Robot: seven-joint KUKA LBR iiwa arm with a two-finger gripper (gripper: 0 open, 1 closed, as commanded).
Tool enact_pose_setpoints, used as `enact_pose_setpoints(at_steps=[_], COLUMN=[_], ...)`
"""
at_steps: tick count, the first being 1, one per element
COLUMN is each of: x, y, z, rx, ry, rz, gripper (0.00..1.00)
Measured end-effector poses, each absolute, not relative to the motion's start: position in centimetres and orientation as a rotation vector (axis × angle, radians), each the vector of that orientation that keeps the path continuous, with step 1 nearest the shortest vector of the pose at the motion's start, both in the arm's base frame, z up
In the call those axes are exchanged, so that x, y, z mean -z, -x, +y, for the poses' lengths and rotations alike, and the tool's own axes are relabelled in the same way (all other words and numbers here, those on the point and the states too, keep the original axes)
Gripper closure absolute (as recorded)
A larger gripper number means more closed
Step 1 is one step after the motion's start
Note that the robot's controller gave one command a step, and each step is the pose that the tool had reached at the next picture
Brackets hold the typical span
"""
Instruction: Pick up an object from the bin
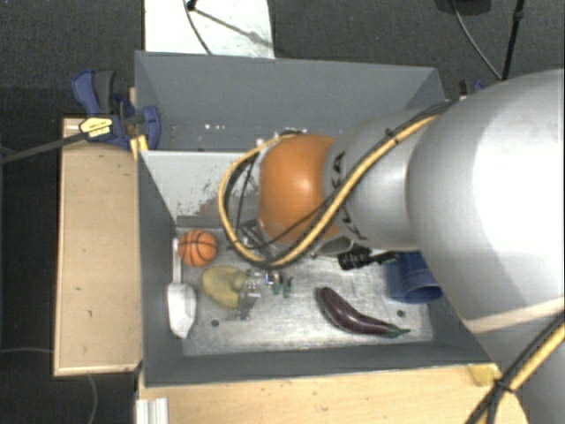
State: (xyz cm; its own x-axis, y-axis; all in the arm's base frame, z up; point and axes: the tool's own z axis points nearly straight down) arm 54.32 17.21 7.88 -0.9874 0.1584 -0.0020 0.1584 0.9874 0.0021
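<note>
Fingers (250, 295) at pale yellow fruit (221, 286) near small basketball (198, 247).

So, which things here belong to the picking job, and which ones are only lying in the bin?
In the job: the gripper, low in the bin; the yellowish pear-shaped thing nearest to it.
Lying about: small orange ball; white thing at the left wall; purple aubergine; blue cup.

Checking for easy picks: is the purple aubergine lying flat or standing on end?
Lying flat: the purple aubergine stretches lengthwise along the bin floor, green stem end toward the view's right.
</note>
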Motion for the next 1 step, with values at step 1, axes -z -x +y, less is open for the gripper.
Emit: enact_pose_setpoints(at_steps=[1], x=[-7.4], y=[-53.94], z=[17.78], rx=[-0.006], ry=[-0.151], rz=[3.123], gripper=[1.0])
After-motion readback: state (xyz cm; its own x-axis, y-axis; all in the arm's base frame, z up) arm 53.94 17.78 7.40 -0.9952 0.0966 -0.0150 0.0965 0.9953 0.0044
